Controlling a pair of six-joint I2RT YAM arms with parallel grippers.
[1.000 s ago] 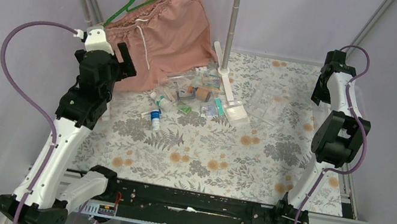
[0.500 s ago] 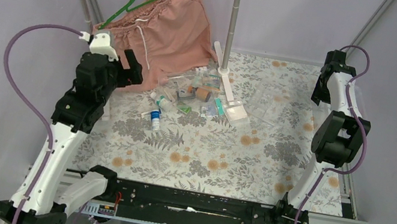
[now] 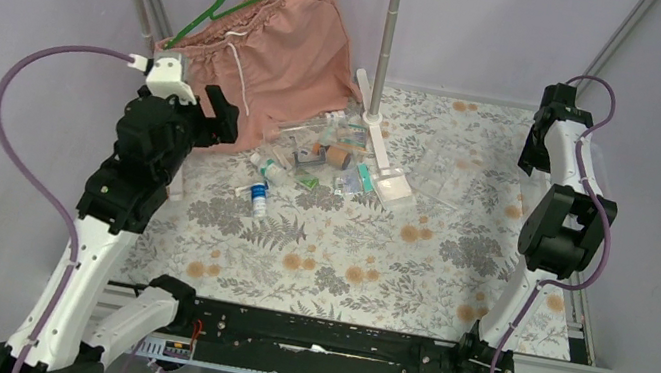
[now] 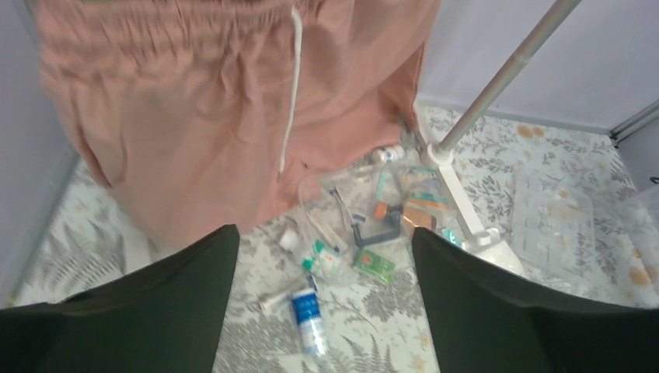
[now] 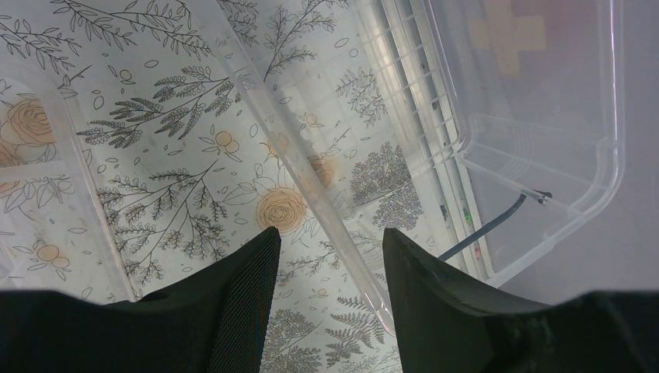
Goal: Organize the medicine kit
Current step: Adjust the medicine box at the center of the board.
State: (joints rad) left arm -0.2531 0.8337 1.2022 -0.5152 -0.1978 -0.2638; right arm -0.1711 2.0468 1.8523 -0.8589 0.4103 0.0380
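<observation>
Pink shorts (image 4: 194,116) are hung at 12 o'clock of the left tool (image 4: 324,235) (spread, empty), so cloth could be snagged if the bottle (image 4: 308,315) is overshot; the right tool (image 5: 330,233) is only half open.

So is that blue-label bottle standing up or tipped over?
Tipped over: the bottle rests lengthwise on the table, not on its base.

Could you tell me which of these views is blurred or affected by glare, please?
Top external: evenly lit, sharp, faint shadows. Left wrist: soft throughout, the pink shorts and blue bottle smeared. Right wrist: crisp tablecloth, pale reflections on the clear box, fingers dark and featureless.
</observation>
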